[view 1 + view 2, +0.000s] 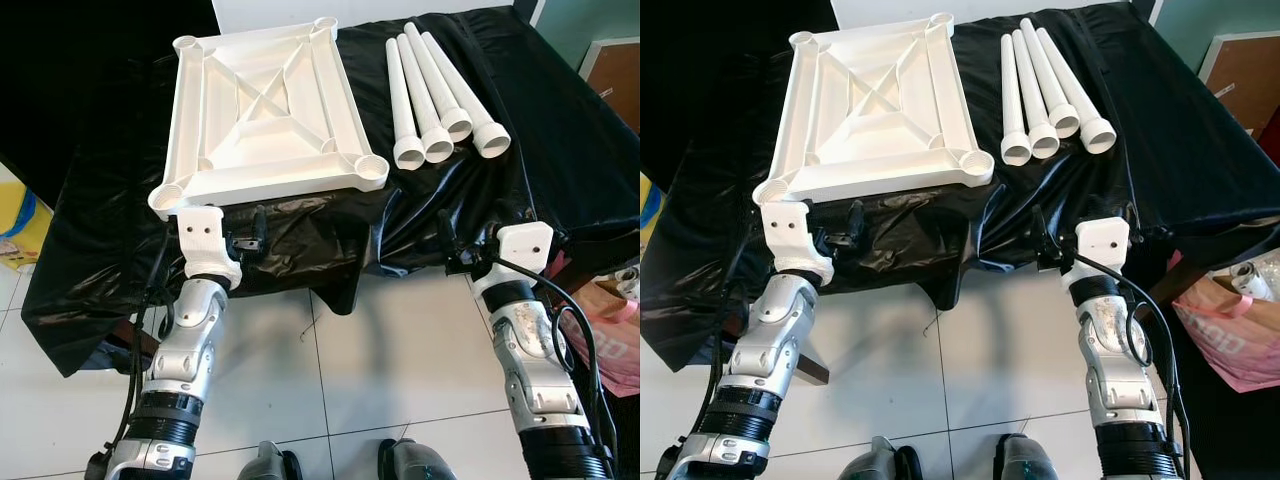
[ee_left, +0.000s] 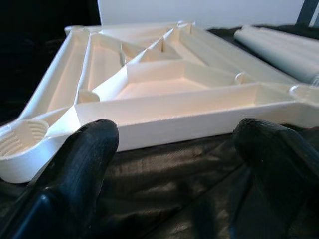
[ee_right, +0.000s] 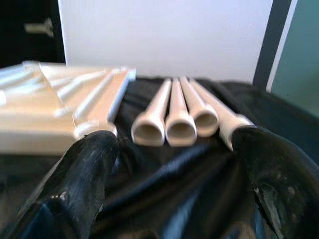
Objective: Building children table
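Note:
A white plastic tabletop point(image 1: 265, 110) lies upside down on the black-covered table, ribs and round corner sockets facing up. To its right, several white tube legs point(image 1: 440, 95) lie side by side with their wide open ends toward me. My left gripper point(image 1: 247, 238) hovers at the table's front edge, just below the tabletop's near rim point(image 2: 189, 107), open and holding nothing. At the same edge, in front of the legs point(image 3: 174, 124), my right gripper point(image 1: 452, 247) is open too and also holds nothing.
A black sheet point(image 1: 560, 120) drapes the table and hangs down over its front. White tiled floor point(image 1: 340, 370) lies under my arms. A pink bag point(image 1: 1240, 335) stands at the right, a yellow object point(image 1: 20, 225) at the left, a brown box point(image 1: 615, 65) behind.

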`<state>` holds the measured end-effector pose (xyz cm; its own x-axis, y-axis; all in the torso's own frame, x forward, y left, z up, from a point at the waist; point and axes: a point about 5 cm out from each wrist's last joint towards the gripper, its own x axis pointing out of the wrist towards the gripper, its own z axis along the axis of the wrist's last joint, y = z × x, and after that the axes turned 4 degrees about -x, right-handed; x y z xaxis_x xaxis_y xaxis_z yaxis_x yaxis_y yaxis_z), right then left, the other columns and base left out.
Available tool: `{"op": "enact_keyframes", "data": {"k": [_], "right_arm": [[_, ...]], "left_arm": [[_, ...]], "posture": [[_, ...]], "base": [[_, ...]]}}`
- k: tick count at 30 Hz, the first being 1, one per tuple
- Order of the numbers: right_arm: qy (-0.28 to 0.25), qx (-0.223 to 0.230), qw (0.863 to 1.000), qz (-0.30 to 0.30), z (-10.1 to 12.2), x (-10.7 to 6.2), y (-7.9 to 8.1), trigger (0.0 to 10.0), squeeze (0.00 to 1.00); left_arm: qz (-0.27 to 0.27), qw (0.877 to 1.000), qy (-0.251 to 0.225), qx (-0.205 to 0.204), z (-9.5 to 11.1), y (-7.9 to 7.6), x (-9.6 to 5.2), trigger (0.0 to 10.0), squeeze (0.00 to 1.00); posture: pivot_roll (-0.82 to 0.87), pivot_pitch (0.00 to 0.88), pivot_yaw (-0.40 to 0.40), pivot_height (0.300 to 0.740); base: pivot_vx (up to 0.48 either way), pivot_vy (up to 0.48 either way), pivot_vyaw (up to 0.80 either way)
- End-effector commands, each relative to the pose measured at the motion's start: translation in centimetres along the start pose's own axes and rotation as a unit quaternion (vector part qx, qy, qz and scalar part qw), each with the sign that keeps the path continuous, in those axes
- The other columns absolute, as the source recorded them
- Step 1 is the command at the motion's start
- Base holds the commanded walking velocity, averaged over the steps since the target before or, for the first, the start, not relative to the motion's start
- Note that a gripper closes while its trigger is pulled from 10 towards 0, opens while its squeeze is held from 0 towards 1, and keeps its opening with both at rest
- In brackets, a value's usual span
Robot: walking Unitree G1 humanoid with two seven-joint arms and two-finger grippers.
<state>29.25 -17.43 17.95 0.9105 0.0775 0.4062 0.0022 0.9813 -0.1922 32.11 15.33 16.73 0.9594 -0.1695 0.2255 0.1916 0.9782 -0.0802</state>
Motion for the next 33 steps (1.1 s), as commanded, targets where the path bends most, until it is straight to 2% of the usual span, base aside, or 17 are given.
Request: {"op": "enact_keyframes", "data": {"k": [1, 33], "right_arm": [[0.001, 0.001, 1.000, 0.002, -0.18, 0.13, 0.33, 10.0, 0.00], [-0.004, -0.019, 1.000, 0.007, -0.22, 0.43, -0.23, 10.0, 0.00]], "left_arm": [[-0.063, 0.998, -0.004, 0.005, 0.45, -0.37, 0.02, 10.0, 0.00], [-0.055, 0.998, -0.005, -0.016, 0.26, -0.66, 0.40, 10.0, 0.00]], "posture": [[-0.11, 0.048, 0.051, 0.740], [-0.13, 0.039, 0.036, 0.740]], "base": [[0.000, 0.000, 0.00], [0.000, 0.000, 0.00]]}}
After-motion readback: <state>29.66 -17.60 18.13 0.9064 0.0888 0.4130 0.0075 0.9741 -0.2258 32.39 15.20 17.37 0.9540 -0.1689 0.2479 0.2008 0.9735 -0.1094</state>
